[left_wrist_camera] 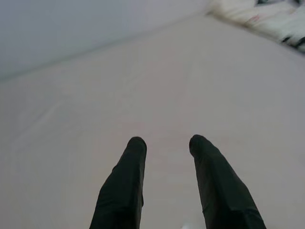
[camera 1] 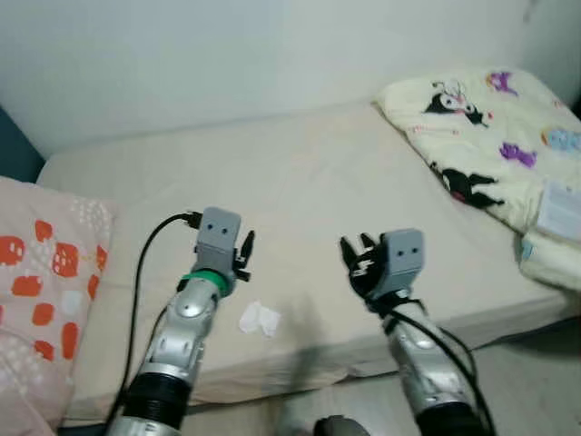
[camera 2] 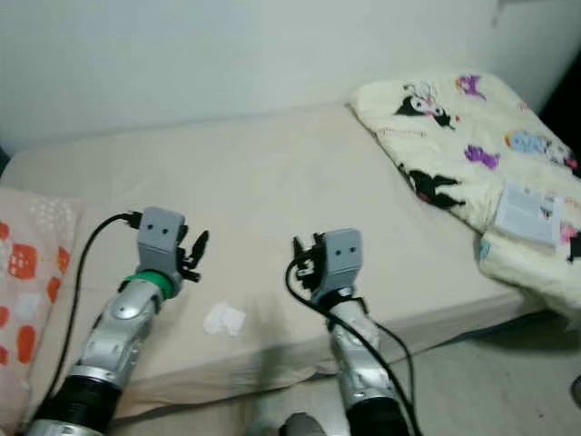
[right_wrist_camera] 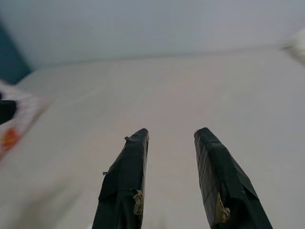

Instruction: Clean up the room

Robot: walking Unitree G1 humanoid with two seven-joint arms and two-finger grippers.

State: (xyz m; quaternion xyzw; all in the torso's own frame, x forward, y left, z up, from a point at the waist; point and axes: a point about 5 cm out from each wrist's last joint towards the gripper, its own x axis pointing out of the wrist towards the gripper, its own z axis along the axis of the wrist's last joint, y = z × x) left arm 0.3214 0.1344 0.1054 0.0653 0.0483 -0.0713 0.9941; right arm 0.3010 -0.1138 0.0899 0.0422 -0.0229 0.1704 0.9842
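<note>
**Grippers raised over bed, tissue below**

Crumpled white tissue (camera 1: 259,319) lying on the beige mattress (camera 1: 300,191) near its front edge, at 5 o'clock from the left gripper (camera 1: 243,255). Right gripper (camera 1: 356,254) hovering at 3 o'clock of the left. Fingers apart on both, holding nothing. Cartoon-print blanket (camera 1: 481,136) bunched at 2 o'clock; orange-patterned pillow (camera 1: 45,282) at 9 o'clock.

The bed (camera 1: 300,191) wears a plain cream sheet. On it lie a crumpled white tissue (camera 1: 259,319) near the front edge, a pillow (camera 1: 41,282) with orange patches at the left end — and a cartoon-printed blanket (camera 1: 490,145) bunched at the right end.
</note>
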